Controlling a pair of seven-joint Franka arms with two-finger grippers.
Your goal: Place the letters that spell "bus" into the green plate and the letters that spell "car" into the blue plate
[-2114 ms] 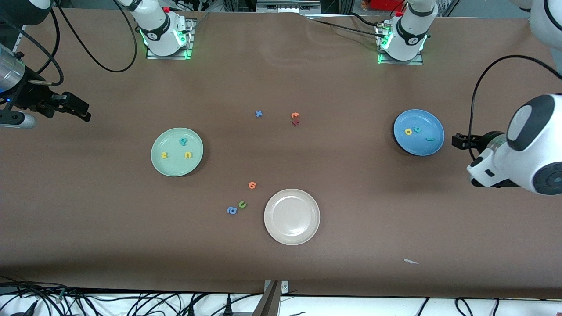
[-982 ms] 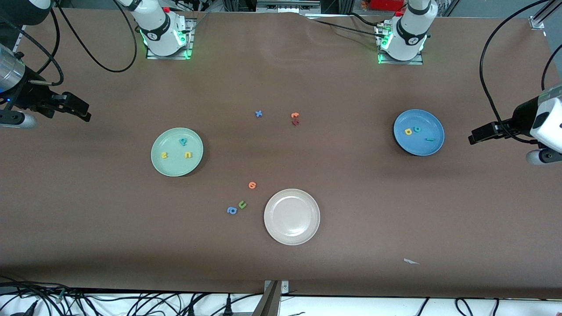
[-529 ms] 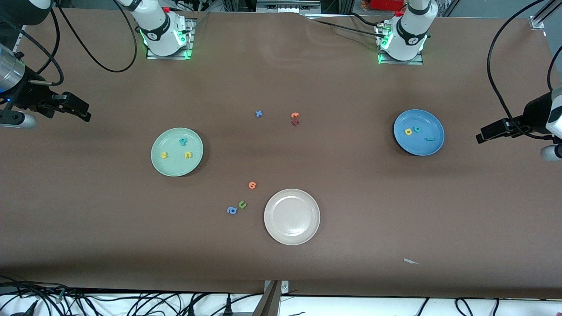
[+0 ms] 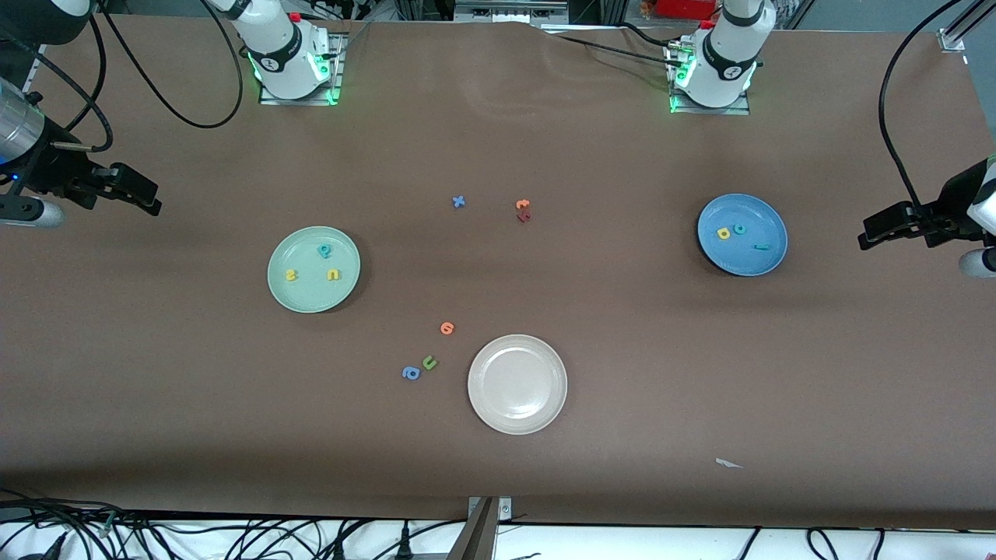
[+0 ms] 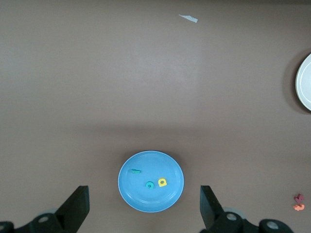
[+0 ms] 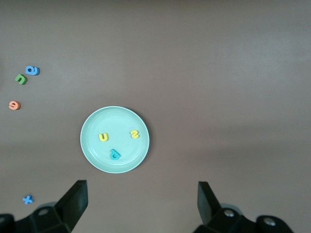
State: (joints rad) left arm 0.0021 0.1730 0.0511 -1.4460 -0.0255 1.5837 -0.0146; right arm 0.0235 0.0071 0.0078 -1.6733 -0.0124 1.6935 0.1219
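- The only readable writing is the foam letters themselves; no brand or label can be made out on the plates or arms.
- The green plate (image 4: pixel 313 269) lies toward the right arm's end of the table and holds a teal "b" (image 4: pixel 324 250), a yellow "u" (image 4: pixel 334 274) and a yellow "s" (image 4: pixel 292 274), each apart from the others.
- The blue plate (image 4: pixel 742 234) lies toward the left arm's end and holds a yellow "a" (image 4: pixel 724 232) just beside a teal "c" (image 4: pixel 739 229), with a thin teal "r" (image 4: pixel 762 247) a little apart.
- A cream-white plate (image 4: pixel 517 383) sits nearer the front camera, between the two coloured plates.
- Beside it on the bare table lie an orange letter (image 4: pixel 447 328), a green "u" (image 4: pixel 429 362) and a blue "a" (image 4: pixel 411 373).
- Farther from the camera lie a blue "x" (image 4: pixel 459 201), plus an orange letter (image 4: pixel 523 204) touching a dark red one (image 4: pixel 524 217); which letters these two are is hard to read.
- A small white scrap (image 4: pixel 728 463) lies near the table's front edge.
- The left gripper (image 4: pixel 883 227) hangs at the table's end, beside the blue plate, fingers spread wide and holding nothing.
- The right gripper (image 4: pixel 136 194) hangs at its own end, well apart from the green plate, fingers likewise spread and empty.
- Nothing stands between either gripper and its plate.
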